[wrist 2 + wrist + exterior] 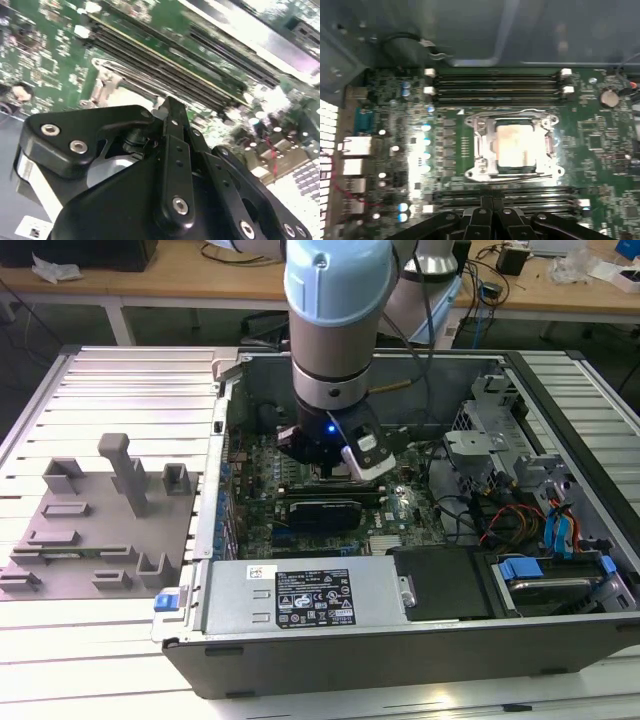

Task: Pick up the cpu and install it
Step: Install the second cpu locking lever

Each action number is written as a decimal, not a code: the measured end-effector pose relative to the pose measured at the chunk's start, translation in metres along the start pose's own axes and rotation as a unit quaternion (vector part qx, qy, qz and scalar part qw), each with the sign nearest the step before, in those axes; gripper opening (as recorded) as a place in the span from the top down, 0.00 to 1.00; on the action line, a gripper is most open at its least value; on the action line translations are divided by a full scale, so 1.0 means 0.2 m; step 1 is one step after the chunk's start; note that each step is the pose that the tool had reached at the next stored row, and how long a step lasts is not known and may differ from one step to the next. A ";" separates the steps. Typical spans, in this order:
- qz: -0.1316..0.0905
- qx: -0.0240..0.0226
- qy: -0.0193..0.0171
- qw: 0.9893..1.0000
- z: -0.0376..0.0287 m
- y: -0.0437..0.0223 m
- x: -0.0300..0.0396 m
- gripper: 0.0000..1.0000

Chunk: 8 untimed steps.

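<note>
CPU sits in socket; arm hangs over the board, install step nearly closed out.

Exterior view, its left to its right: 1 grey tray (95,540) w/ upright blocks on the worktop (120,390), no chip on it; then 1 open PC case (400,640) w/ the motherboard (400,510), the tool (335,455) low over it mid-case. First wrist view: 1 cpu (514,145), pale top, lying flat inside the metal-framed socket (510,147), apart from the tool's links. Tool is clenched shut; it carries nothing visible. My read: chip placed. Next move needs a straight lift, no nudging the chip or the RAM slots (495,82) either side.
</note>
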<state>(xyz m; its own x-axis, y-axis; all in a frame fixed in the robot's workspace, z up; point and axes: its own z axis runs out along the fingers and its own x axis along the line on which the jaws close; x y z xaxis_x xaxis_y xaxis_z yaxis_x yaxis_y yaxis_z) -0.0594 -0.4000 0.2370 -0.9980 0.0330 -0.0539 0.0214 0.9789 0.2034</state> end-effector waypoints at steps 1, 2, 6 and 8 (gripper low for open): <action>0.000 0.000 0.000 1.000 0.008 0.022 -0.042 0.89; 0.000 0.000 0.000 1.000 0.015 0.042 -0.054 0.89; 0.001 0.001 0.000 1.000 0.045 0.141 -0.111 0.89; 0.001 0.001 0.000 1.000 0.053 0.172 -0.131 0.89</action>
<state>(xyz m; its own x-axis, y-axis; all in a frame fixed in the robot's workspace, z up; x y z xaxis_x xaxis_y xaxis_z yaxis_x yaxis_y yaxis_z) -0.0318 -0.3651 0.2350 -0.9979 0.0350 -0.0540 0.0234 0.9792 0.2016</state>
